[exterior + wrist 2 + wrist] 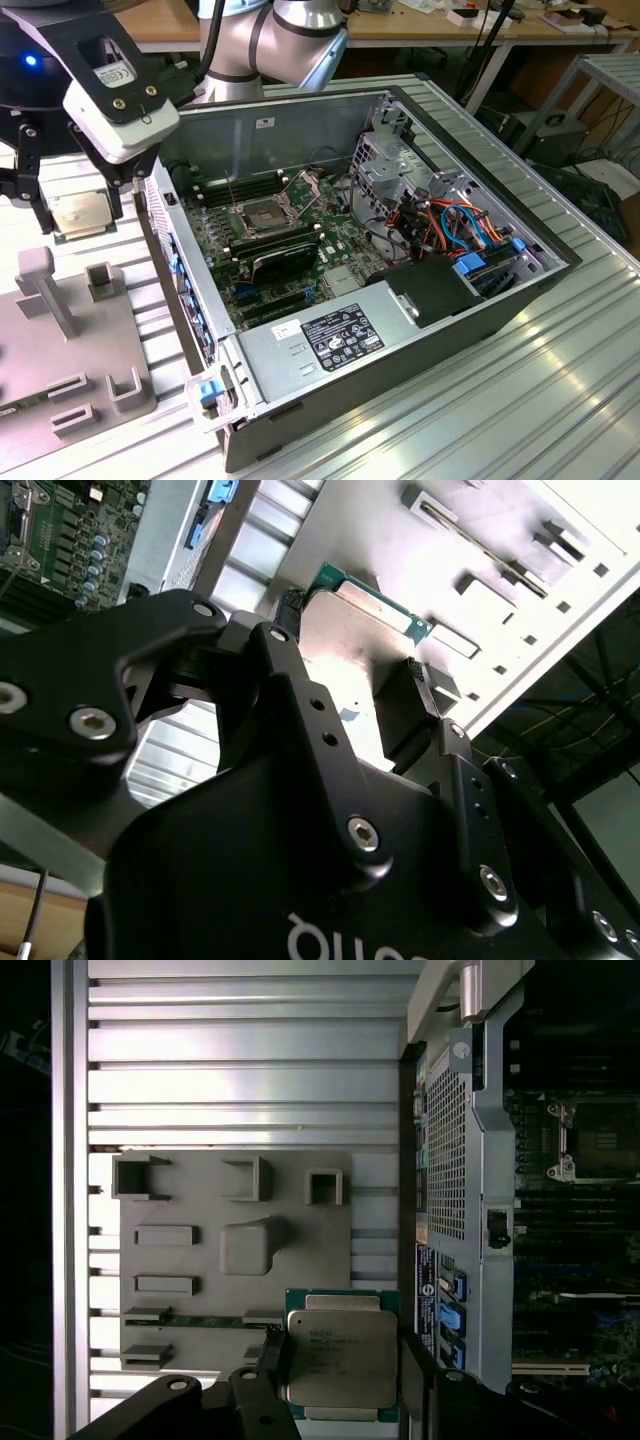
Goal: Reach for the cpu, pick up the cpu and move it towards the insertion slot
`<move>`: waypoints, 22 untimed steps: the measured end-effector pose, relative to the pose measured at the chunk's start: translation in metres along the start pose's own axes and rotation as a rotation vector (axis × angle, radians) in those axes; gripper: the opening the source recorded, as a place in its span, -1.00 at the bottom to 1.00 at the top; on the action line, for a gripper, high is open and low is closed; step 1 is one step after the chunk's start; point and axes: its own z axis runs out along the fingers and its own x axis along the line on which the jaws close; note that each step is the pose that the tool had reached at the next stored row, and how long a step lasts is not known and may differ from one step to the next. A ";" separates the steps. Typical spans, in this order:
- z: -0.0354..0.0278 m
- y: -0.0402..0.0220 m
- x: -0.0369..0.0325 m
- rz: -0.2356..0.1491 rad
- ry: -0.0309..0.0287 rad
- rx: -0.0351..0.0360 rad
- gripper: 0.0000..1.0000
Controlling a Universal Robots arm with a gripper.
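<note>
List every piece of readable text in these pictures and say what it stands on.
White letters on the black gripper body: about "QUA", partly cut off.
Print on the cpu lid: too small to read.
Power supply label: too small to read.
White sticker: unreadable.
Case rear label: unreadable.

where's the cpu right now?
The cpu is gripped in the hand, at the exterior view's left, outside the open computer case and above the grey fixture tray.
</note>
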 end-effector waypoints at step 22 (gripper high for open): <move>0.0004 -0.0001 -0.0107 0.000 -0.0001 0.0072 0.08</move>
